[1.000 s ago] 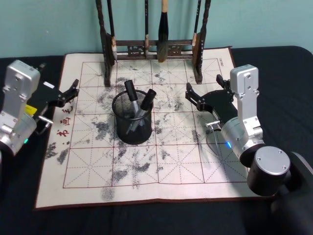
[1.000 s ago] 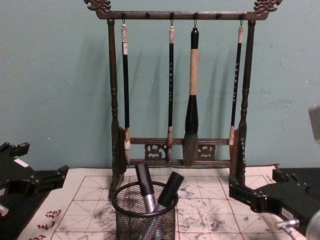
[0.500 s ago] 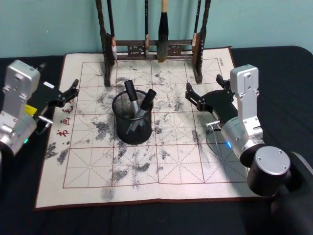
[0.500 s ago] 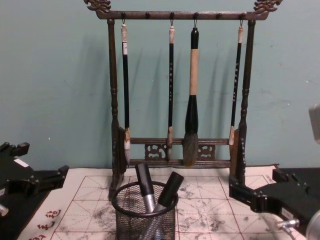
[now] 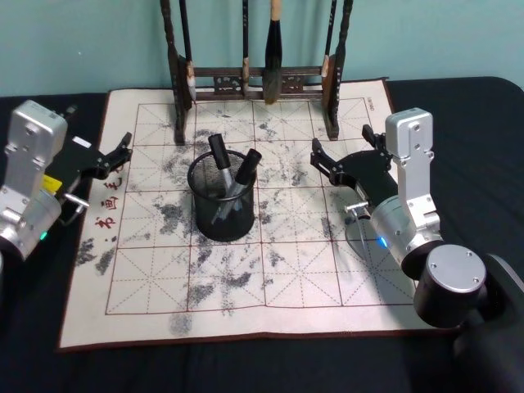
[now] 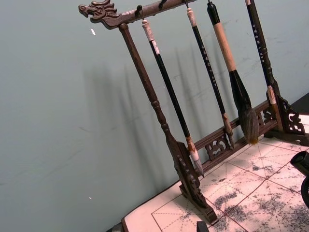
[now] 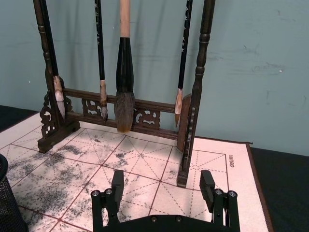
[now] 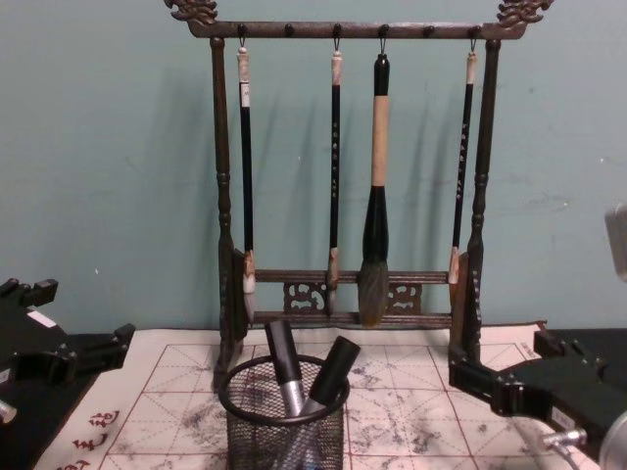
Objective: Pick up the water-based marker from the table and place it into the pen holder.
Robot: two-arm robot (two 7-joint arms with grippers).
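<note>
The pen holder (image 5: 223, 205), a black wire-mesh cup, stands on the cream mat (image 5: 286, 270) left of centre; its edge also shows in the right wrist view (image 7: 7, 205). Two water-based markers lean inside it, one (image 5: 218, 154) with a black cap, the other (image 5: 246, 166) tilted right; both appear in the chest view (image 8: 284, 364) (image 8: 333, 370). My left gripper (image 5: 124, 148) hovers open at the mat's left edge. To the holder's right my right gripper (image 5: 341, 141) (image 7: 162, 187) is open with nothing between its fingers.
A tall dark wooden brush rack (image 5: 254, 82) (image 8: 353, 196) with several hanging calligraphy brushes stands along the mat's far edge. The black tabletop (image 5: 458, 106) surrounds the mat. A teal wall rises behind the rack.
</note>
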